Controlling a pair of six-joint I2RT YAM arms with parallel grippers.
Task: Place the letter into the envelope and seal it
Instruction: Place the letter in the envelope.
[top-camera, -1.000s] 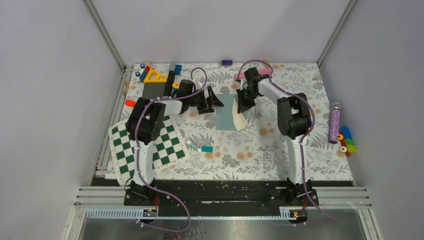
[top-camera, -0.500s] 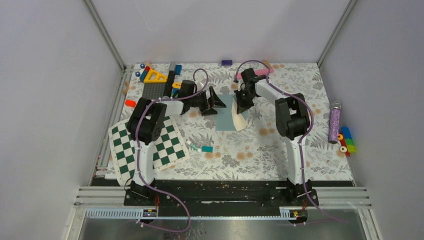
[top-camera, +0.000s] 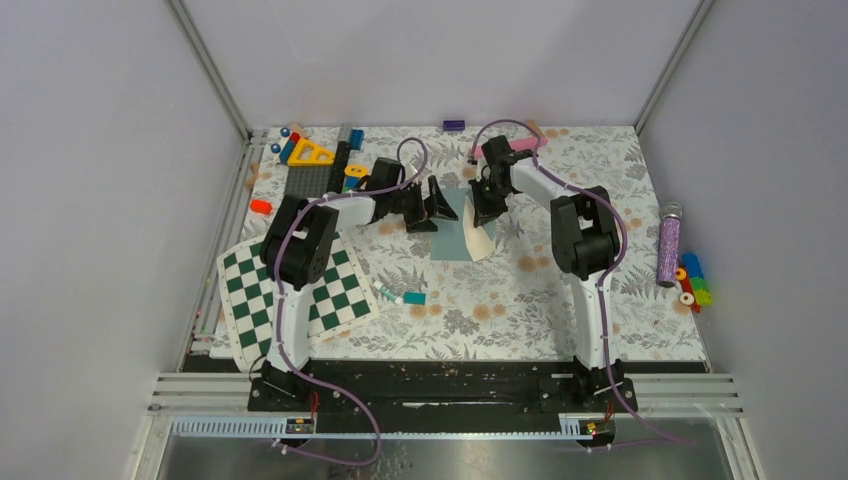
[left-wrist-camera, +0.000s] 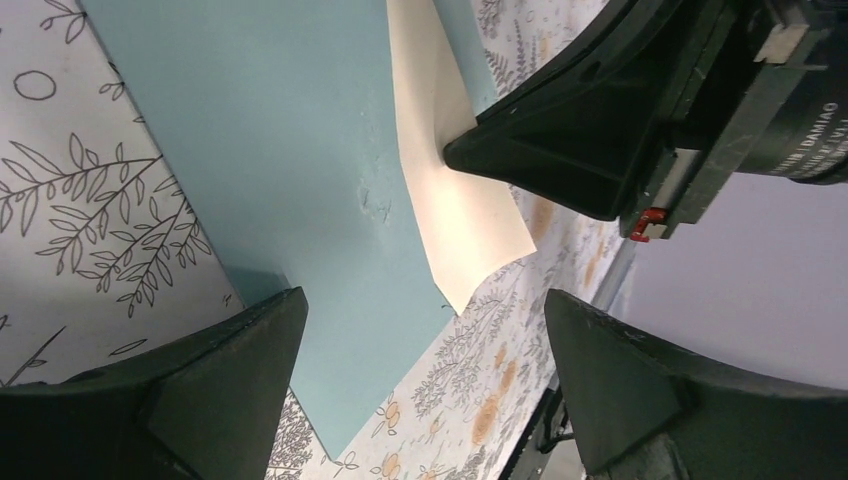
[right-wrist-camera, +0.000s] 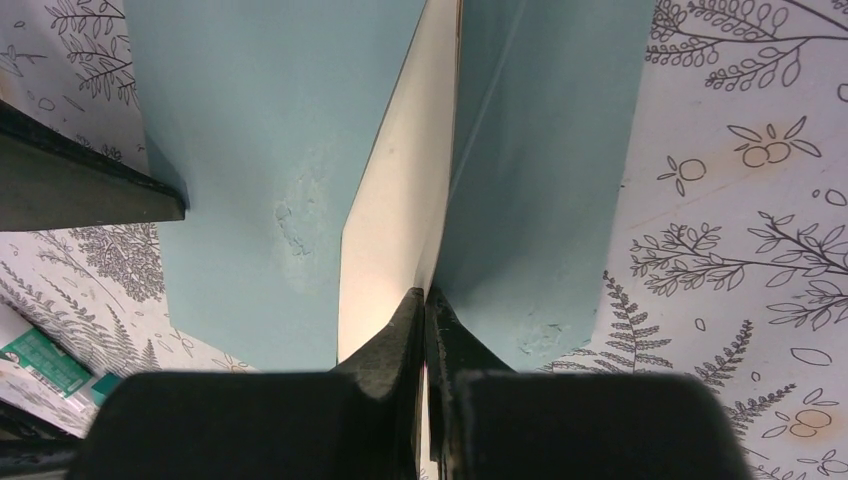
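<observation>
Letter (right-wrist-camera: 395, 200) sits pinched in right gripper (right-wrist-camera: 425, 297) over the envelope (right-wrist-camera: 250, 120); left gripper (left-wrist-camera: 425, 300) gapes empty.

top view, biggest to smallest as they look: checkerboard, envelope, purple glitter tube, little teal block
1. checkerboard, though the left arm covers part of it
2. envelope
3. purple glitter tube
4. teal block

You've got a floral-print table (top-camera: 520, 300) w/ the teal envelope (top-camera: 452, 230) flat at ctr-far. Checkerboard (top-camera: 240, 300) near L, small teal block (top-camera: 414, 298) just R of it. Far L: black baseplate (top-camera: 310, 180), yellow triangle (top-camera: 313, 153). R side: 1 glitter tube (top-camera: 668, 245), coloured blocks (top-camera: 692, 283) beside it.
</observation>
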